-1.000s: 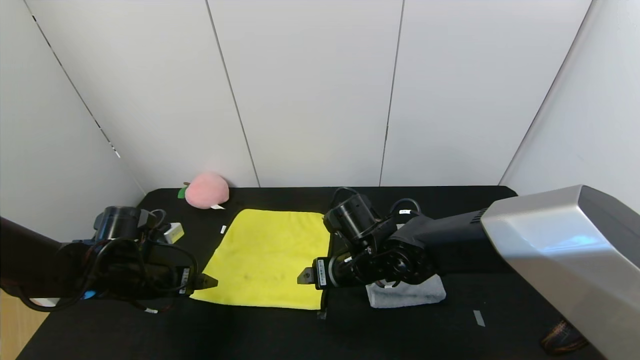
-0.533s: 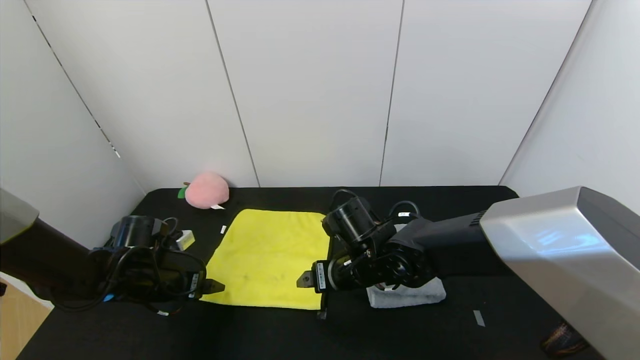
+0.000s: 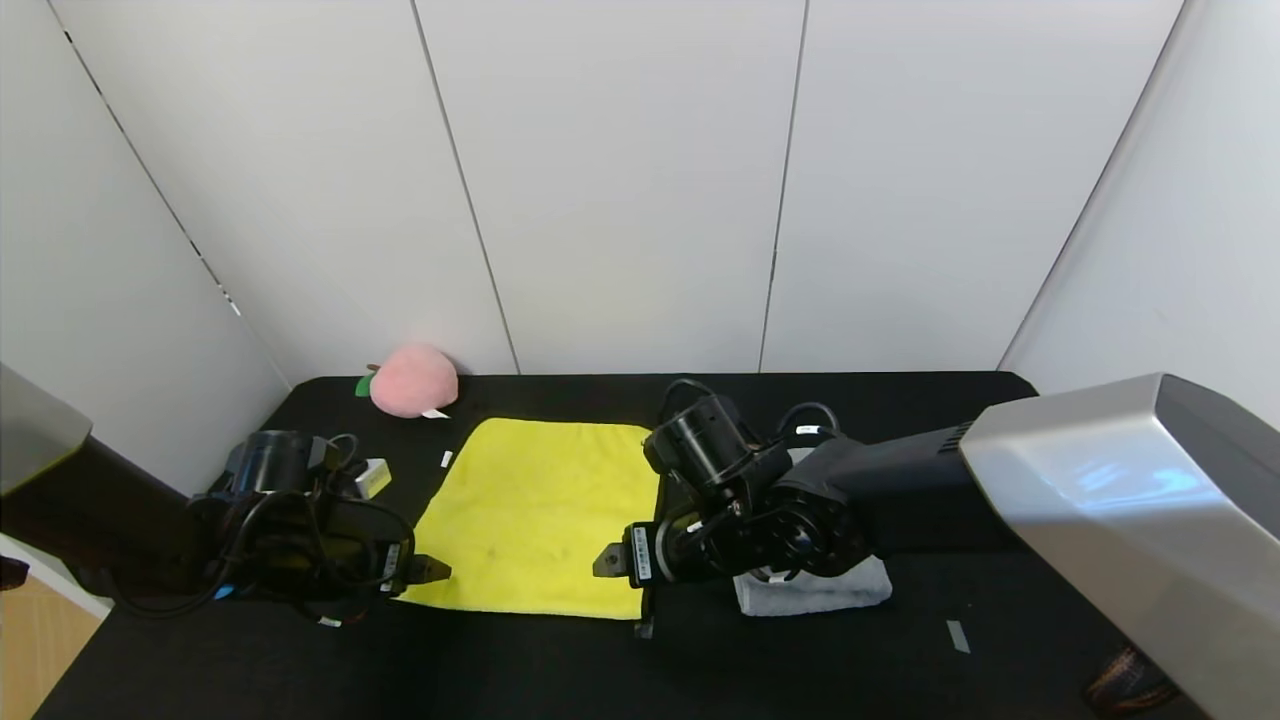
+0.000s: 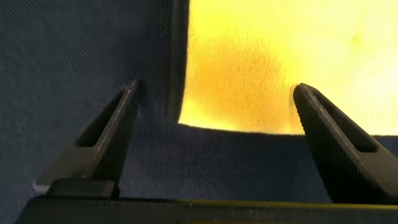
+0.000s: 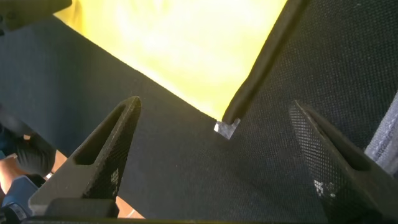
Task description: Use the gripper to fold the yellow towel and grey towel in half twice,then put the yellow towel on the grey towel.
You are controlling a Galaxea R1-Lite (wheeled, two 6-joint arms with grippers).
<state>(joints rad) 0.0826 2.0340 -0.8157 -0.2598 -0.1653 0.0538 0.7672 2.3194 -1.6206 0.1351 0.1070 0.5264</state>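
left gripper jaws spread, at near-left corner of yellow towel | right gripper jaws spread, over near-right corner | towel likely light, limp, thin: pinch corners | bright yellow, flat, unfolded, dark trim | grey towel folded, under right arm

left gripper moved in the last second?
Yes. The left gripper has shifted right and slightly nearer, to the yellow towel's near-left corner, open; the towel has stayed put.
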